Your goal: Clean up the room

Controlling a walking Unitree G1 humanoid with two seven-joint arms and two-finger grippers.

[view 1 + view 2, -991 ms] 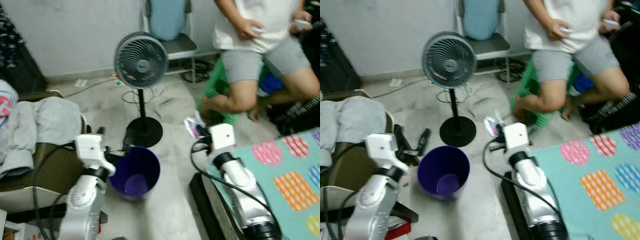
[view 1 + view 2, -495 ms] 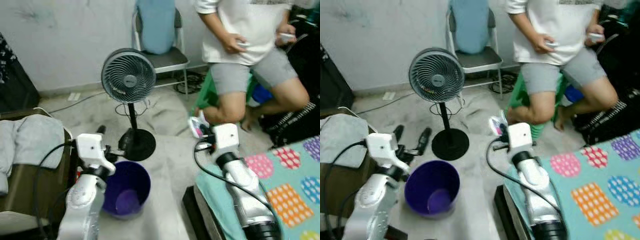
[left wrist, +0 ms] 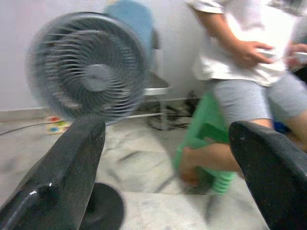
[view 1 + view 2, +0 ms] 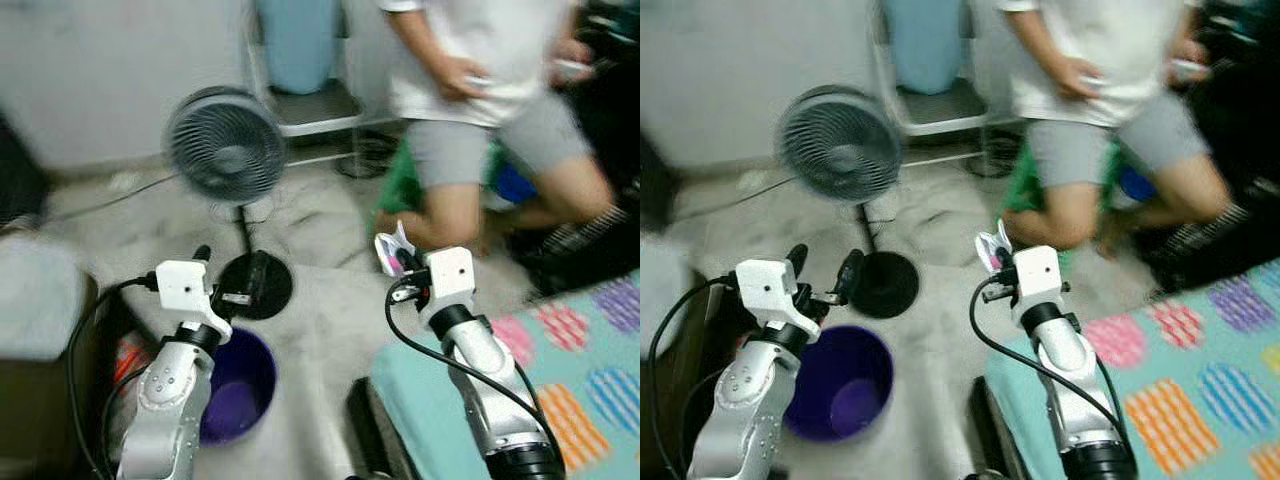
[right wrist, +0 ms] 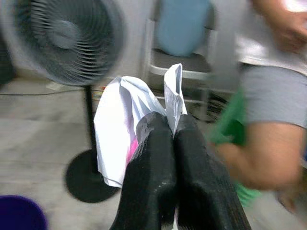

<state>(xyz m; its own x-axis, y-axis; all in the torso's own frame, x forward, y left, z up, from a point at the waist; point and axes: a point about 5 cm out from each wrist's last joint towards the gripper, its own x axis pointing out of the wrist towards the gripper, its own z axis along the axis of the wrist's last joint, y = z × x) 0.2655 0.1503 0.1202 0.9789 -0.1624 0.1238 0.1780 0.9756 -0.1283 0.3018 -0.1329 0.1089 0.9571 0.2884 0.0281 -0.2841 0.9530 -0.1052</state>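
White crumpled paper (image 5: 125, 127) is pinched tight in my right gripper (image 4: 403, 262), up in the air beside the bed (image 4: 560, 400); my left gripper (image 4: 228, 274) is spread wide with nothing in it. I think the paper could miss the purple bin (image 4: 236, 392), which looks empty and sits well off by my left arm.

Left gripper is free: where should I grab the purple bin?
Take the bin by its rim, at the edge nearest the left gripper, coming from above. It stands upright with its mouth open, so one finger can probably slip inside and one outside. The fingers are already spread.
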